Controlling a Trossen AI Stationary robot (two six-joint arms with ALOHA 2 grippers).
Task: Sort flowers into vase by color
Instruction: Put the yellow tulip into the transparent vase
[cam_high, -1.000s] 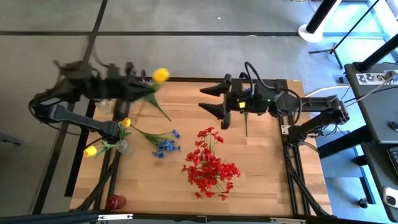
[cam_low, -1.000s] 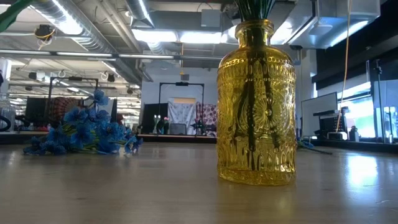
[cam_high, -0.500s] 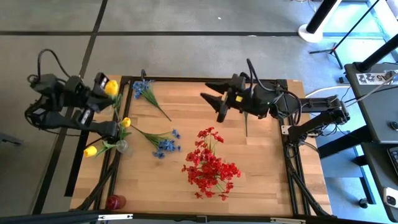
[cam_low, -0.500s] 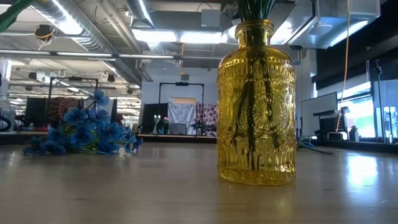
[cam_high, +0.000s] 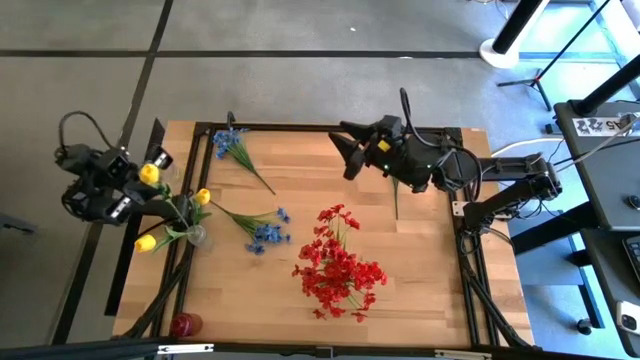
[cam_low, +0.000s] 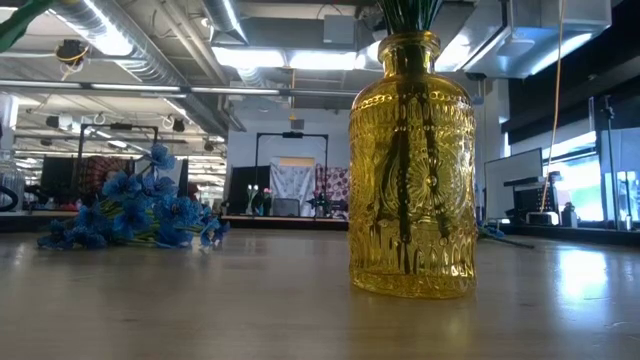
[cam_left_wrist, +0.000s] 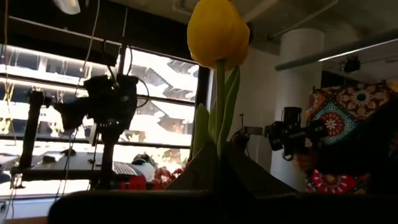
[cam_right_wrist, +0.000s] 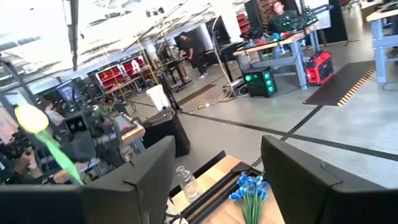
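One yellow tulip sprig on a thin green stem (cam_high: 149, 174) rides in the left gripper (cam_high: 135, 190), which hangs off the wooden table's (cam_high: 420, 290) nine o'clock edge, beside a small clear glass vase (cam_high: 196, 235) already bearing two yellow blooms (cam_high: 202, 196). In the left wrist view the stem (cam_left_wrist: 219, 124) rises straight from between the dark fingers, pinched tight, with the bloom upright above.

By appearances, the step in hand is the delivery of this yellow flower. The next move calls for tipping the stem end down and threading it into the vase's narrow mouth, which lies toward five o'clock of the gripper.

Up at the table's one o'clock, the right gripper (cam_high: 350, 150) hovers with its fingers spread wide and nothing between them; its wrist view shows open floor beyond the two dark fingers (cam_right_wrist: 130, 180).

Loose blue sprigs lie unsorted: one bunch at eleven o'clock near the far edge (cam_high: 232, 145), another (cam_high: 266, 232) just right of the clear vase. A large spray of small red blooms (cam_high: 338, 268) sprawls near the centre toward six o'clock. A red round object (cam_high: 185, 325) sits at the seven o'clock corner.

From table height, an embossed amber glass vase (cam_low: 411, 165) stands close to the lens with green stems inside.
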